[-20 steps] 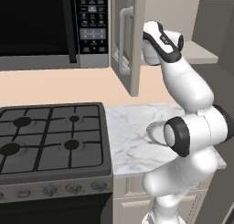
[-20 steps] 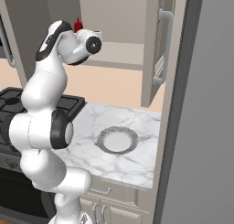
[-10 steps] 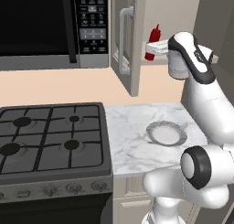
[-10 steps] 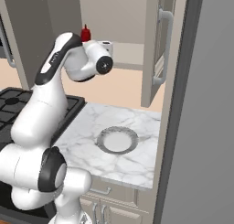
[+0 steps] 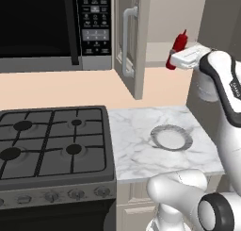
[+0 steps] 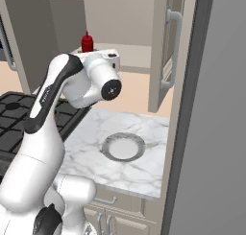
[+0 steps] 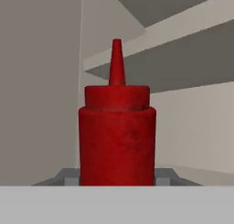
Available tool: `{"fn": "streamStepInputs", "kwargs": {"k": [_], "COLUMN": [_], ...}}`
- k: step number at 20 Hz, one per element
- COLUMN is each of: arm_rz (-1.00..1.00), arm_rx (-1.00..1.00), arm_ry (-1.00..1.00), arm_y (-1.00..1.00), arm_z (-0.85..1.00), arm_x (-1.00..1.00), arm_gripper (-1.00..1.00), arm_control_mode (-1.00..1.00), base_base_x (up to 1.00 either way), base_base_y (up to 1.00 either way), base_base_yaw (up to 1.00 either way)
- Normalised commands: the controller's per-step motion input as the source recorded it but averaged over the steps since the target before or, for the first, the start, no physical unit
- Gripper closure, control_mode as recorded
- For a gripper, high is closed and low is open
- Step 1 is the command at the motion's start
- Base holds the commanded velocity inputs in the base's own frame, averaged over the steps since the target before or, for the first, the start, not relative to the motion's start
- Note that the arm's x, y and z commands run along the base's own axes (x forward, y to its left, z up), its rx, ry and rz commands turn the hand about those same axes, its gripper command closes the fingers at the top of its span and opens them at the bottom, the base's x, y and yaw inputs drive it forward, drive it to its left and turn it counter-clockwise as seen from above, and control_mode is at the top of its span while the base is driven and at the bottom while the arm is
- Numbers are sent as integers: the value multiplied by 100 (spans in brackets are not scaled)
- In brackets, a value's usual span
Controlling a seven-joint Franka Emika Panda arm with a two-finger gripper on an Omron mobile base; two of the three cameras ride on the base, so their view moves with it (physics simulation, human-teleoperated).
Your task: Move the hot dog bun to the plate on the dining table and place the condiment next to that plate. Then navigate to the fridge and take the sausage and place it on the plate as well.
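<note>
In the left base view the gripper [image 5: 173, 60] is raised in front of the open upper cabinet [image 5: 134, 41], clamped on the condiment [image 5: 177, 49], which is tilted and clear of the counter [image 5: 141, 145]; a small silvery dish [image 5: 172, 137] sits near the counter's middle. In the right base view the red bottle's top shows above the hand [image 6: 87, 41]. In the hand view it stands between the fingertips [image 7: 69, 178], close up.
</note>
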Motion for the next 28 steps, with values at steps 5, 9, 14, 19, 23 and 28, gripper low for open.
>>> {"fn": "streamStepInputs", "kwargs": {"k": [5, 9, 14, 19, 23, 28], "arm_rz": [-5, -8, -2, 0, 0, 0], "arm_rx": [0, 0, 0, -3, 0, 0], "arm_ry": [-15, -13, -3, 0, 0, 0], "arm_y": [-17, -14, -1, 5, 0, 0], "arm_z": [3, 0, 0, -4, 0, 0], "arm_x": [-100, -100, -94, -44, 0, 0], "arm_gripper": [100, 100, 100, 100, 100, 100], "arm_control_mode": [-100, -100, -100, 100, 100, 100], "base_base_x": [0, 0, 0, -37, -100, -100], "base_base_y": [0, 0, 0, 2, 19, 38], "base_base_yaw": [0, 0, 0, 0, -4, -27]}}
